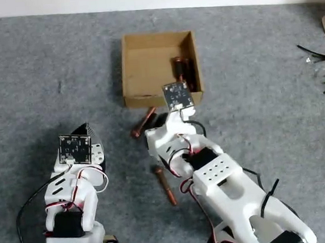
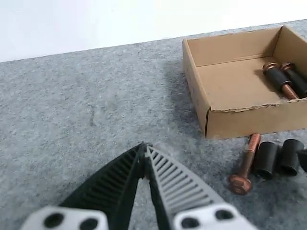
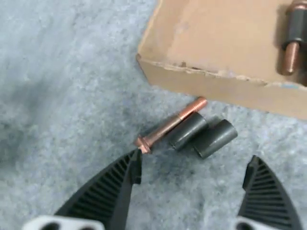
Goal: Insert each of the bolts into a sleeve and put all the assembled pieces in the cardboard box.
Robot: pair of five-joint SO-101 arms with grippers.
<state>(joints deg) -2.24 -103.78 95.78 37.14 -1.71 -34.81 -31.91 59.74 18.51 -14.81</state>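
Observation:
A cardboard box stands at the back centre of the grey carpet, with two bolt-and-sleeve pieces lying inside. In front of the box lie a loose copper bolt and two black sleeves side by side, also in the left wrist view as the bolt and sleeves. My right gripper hovers open just above and in front of them. A second loose bolt lies nearer the front, beside the right arm. My left gripper is shut and empty, low over the carpet to the left.
Black cable ties and small clear items lie at the far right edge of the carpet. The carpet left of the box is open floor. A white wall runs along the back.

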